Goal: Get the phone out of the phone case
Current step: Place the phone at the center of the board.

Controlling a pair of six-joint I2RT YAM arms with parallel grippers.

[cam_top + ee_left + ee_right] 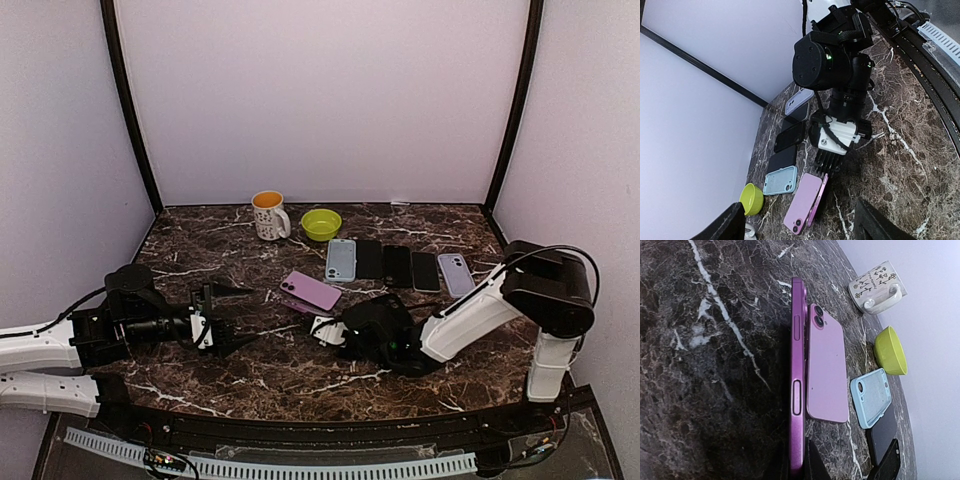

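One-handed work from here, probably. Open the right fingers (812, 467) and let go of the end of the purple case (797, 365), standing on its long edge on the worktop (700, 390). Keep the left fingers (225, 292), spread wide and holding nothing, still, well to the left. Leave the lilac phone (827, 375), lying camera-side up just beside the case and possibly caught at a corner yet, where it is. Avoid nudging the blue case (871, 397) nearby. Found no readable brand or lettering; only a small dark print on the mug (875, 287), too fine to make out.
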